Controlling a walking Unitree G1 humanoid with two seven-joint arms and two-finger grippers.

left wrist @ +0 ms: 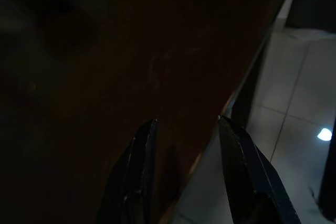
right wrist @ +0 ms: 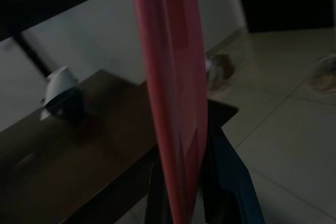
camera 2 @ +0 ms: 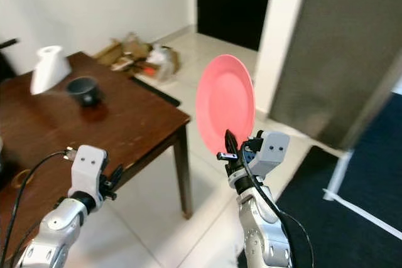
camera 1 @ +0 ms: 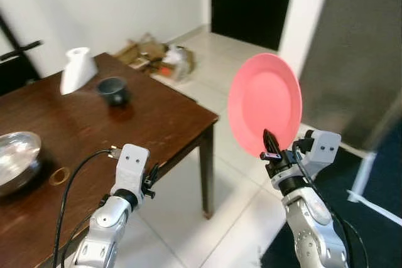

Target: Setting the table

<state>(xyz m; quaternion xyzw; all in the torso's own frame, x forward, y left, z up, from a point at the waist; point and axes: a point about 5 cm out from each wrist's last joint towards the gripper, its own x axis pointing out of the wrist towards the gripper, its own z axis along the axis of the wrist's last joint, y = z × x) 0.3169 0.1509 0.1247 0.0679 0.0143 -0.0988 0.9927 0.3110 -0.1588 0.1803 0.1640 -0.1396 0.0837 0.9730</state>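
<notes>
A pink plate (camera 1: pixel 264 103) stands upright in the air to the right of the brown wooden table (camera 1: pixel 144 123), over the tiled floor. My right gripper (camera 1: pixel 270 145) is shut on the plate's lower rim; the right wrist view looks along the plate's edge (right wrist: pixel 176 103) between the two fingers. My left gripper (left wrist: pixel 186 145) is open above the table's near edge with nothing between its fingers. A dark cup (camera 1: pixel 114 90) and a white tilted jug-like object (camera 1: pixel 78 69) stand at the table's far side. A silver bowl (camera 1: pixel 17 155) sits on the table at the left.
A small ring (camera 1: pixel 59 176) lies on the table beside the bowl. Cardboard and bags (camera 1: pixel 160 58) are piled on the floor behind the table. A dark doorway (camera 1: pixel 251 4) opens at the back. A grey panel (camera 1: pixel 358 48) and a dark carpet (camera 1: pixel 370 230) are at the right.
</notes>
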